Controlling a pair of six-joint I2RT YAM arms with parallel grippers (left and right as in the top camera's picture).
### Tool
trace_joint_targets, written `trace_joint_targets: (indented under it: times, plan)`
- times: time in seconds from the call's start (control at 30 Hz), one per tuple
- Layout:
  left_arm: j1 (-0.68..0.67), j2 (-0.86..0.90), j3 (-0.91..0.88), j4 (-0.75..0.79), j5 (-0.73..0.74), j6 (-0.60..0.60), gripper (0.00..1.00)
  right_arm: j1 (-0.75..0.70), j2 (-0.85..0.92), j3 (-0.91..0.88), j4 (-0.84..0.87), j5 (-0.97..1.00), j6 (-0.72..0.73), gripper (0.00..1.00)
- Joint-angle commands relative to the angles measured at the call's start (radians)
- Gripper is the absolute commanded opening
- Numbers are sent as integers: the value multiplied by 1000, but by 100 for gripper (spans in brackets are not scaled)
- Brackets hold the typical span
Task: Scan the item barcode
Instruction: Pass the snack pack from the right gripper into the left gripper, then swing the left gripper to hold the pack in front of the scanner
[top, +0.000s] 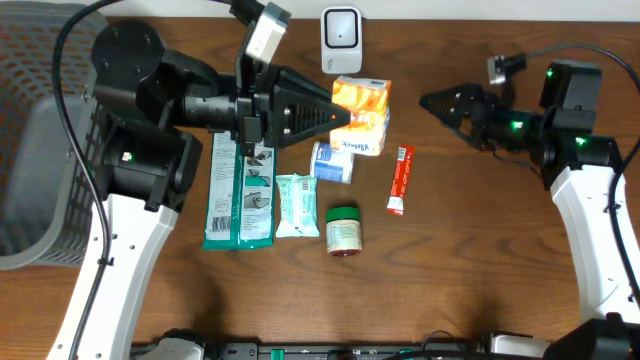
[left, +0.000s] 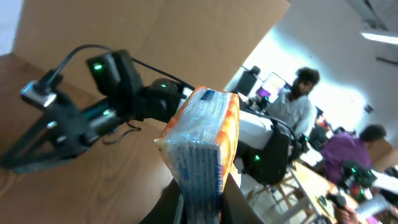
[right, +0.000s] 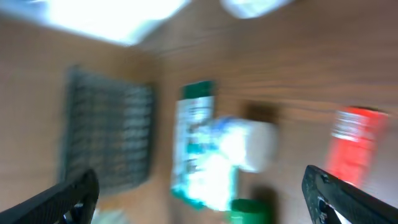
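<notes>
An orange and white packet (top: 362, 112) is held above the table, with my left gripper (top: 342, 118) shut on its left end. In the left wrist view the packet (left: 205, 140) stands upright between the two dark fingers, its blue-striped edge facing the camera; the gripper (left: 202, 202) clamps its lower part. A white scanner-like box (top: 340, 40) stands at the table's back edge, just behind and left of the packet. My right gripper (top: 432, 102) hangs open to the packet's right, pointing at it with nothing between its fingers. The right wrist view is blurred, with its gripper (right: 205, 199) spread wide.
On the table lie a long green and white packet (top: 240, 190), a small teal packet (top: 295, 205), a blue and white pack (top: 332, 160), a red tube (top: 401, 180) and a green-lidded jar (top: 343, 230). A grey mesh basket (top: 40, 150) stands at the left.
</notes>
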Motion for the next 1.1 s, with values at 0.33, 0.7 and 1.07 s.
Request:
trace_joint_targets:
  times: [0.33, 0.7, 1.07]
  plan:
    - [1, 132, 12, -139, -359, -68, 7, 0, 0, 6, -161, 484, -51, 99]
    - [-125, 154, 85, -810, -1188, 351, 7, 0, 0, 6, -161, 484, -51, 99]
    - [-199, 311, 561, -1245, -1635, 598, 7, 0, 0, 6, -161, 484, -51, 99]
